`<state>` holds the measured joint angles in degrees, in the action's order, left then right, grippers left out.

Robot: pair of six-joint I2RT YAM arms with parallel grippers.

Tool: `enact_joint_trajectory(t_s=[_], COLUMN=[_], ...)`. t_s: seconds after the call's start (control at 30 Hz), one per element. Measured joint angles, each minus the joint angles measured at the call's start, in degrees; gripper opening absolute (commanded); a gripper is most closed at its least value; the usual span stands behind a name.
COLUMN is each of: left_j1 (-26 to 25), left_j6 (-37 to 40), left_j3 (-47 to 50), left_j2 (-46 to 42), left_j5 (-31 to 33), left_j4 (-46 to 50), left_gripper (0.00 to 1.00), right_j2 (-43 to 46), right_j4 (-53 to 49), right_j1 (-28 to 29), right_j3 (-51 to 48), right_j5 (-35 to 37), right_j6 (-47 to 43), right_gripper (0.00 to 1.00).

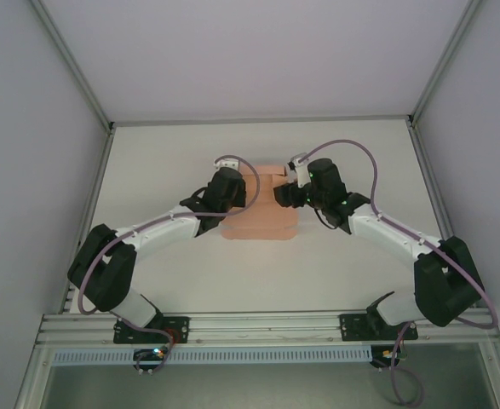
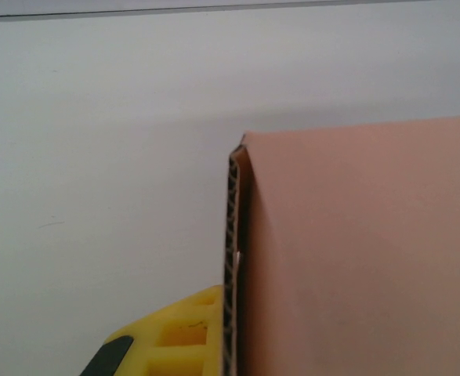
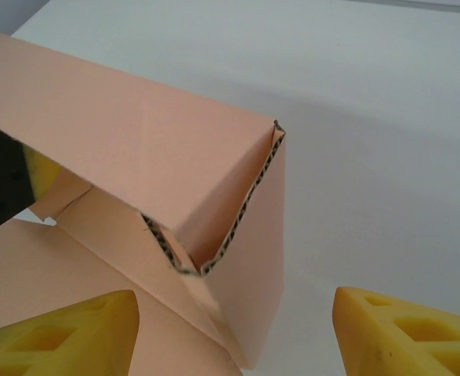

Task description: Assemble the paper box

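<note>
The paper box (image 1: 262, 223) is salmon-pink corrugated card, partly folded, lying mid-table between both arms. My left gripper (image 1: 238, 196) is at its left side, shut on a raised flap. In the left wrist view the flap (image 2: 355, 251) stands edge-on against one yellow finger (image 2: 175, 337), and the other finger is hidden behind the card. My right gripper (image 1: 282, 198) is at the box's right end. It (image 3: 236, 301) is open, its yellow fingers (image 3: 81, 333) wide apart on either side of a folded-up corner of the box (image 3: 135, 133), touching nothing.
The white table (image 1: 352, 170) is ringed by grey enclosure walls with metal posts (image 1: 109, 128) at the back corners. An aluminium rail (image 1: 258, 324) carrying both arm bases runs along the near edge. Bare tabletop lies to the right of the box (image 3: 386, 157).
</note>
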<state>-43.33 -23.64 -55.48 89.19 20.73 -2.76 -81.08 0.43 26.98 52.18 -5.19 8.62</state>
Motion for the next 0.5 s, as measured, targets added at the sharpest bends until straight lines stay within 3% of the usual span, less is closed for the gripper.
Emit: enact_joint_trajectory(t_s=[0.07, 0.2, 0.4, 0.5], left_j1=[0.00, -0.02, -0.07, -0.50], left_j6=[0.00, 0.00, 0.02, 0.09], left_j3=[-0.02, -0.02, 0.00, -0.02], left_j2=[0.00, 0.00, 0.00, -0.07], left_j5=[-0.57, -1.29, -1.11, -1.01], left_j4=[0.00, 0.02, 0.09, 0.42], left_gripper=[0.00, 0.00, 0.00, 0.00], right_j2=[-1.62, -5.49, -9.77, -10.40], right_j4=[0.04, 0.24, -0.07, -2.05], right_j1=[-0.17, -0.37, -0.20, 0.22], right_j3=[0.92, 3.17, 7.13, 7.96], right_j5=[0.26, 1.29, 4.42, 7.74], right_j6=[0.09, 0.39, 2.25, 2.27], right_gripper=[0.52, 0.48, 0.11, 0.06])
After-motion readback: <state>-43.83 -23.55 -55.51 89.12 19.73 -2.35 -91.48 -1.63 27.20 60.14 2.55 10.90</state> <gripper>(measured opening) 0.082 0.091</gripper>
